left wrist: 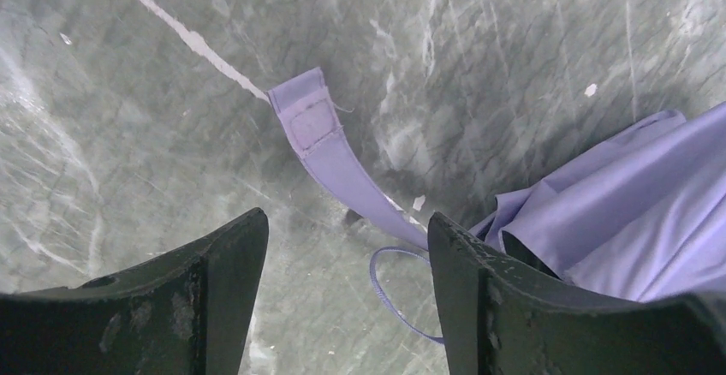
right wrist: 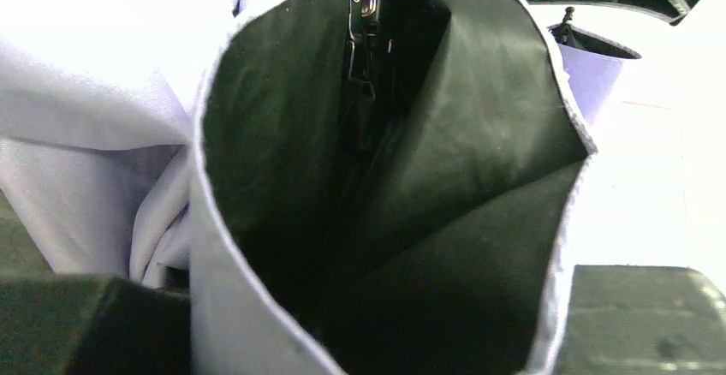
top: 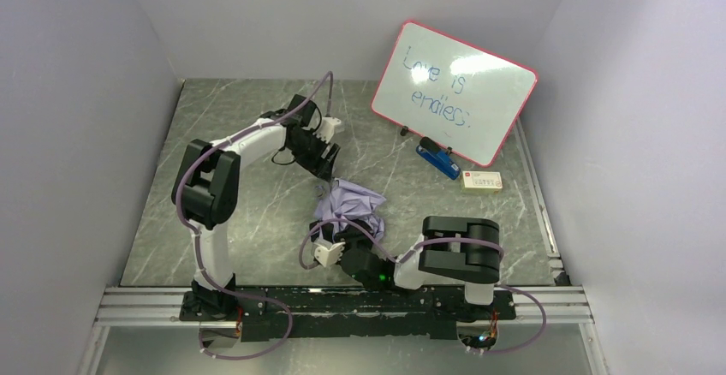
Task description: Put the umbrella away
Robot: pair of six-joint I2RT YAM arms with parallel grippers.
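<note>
Blue-inked whiteboard (top: 454,92) behind the umbrella (top: 349,199) reads "Love is endless".

One umbrella (top: 349,201), mid-table; one red-framed whiteboard (top: 454,92), far right; one blue object (top: 438,159) just on its near side; one small pale box (top: 482,181) right of that; two robot arms, the left arm (top: 229,159) and the right arm (top: 454,251); one marbled table (top: 248,221) beneath everything.

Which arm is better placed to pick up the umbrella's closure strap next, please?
Left: the left tool, open, hovers over the strap lying on the table, while the right tool grips the umbrella.
</note>
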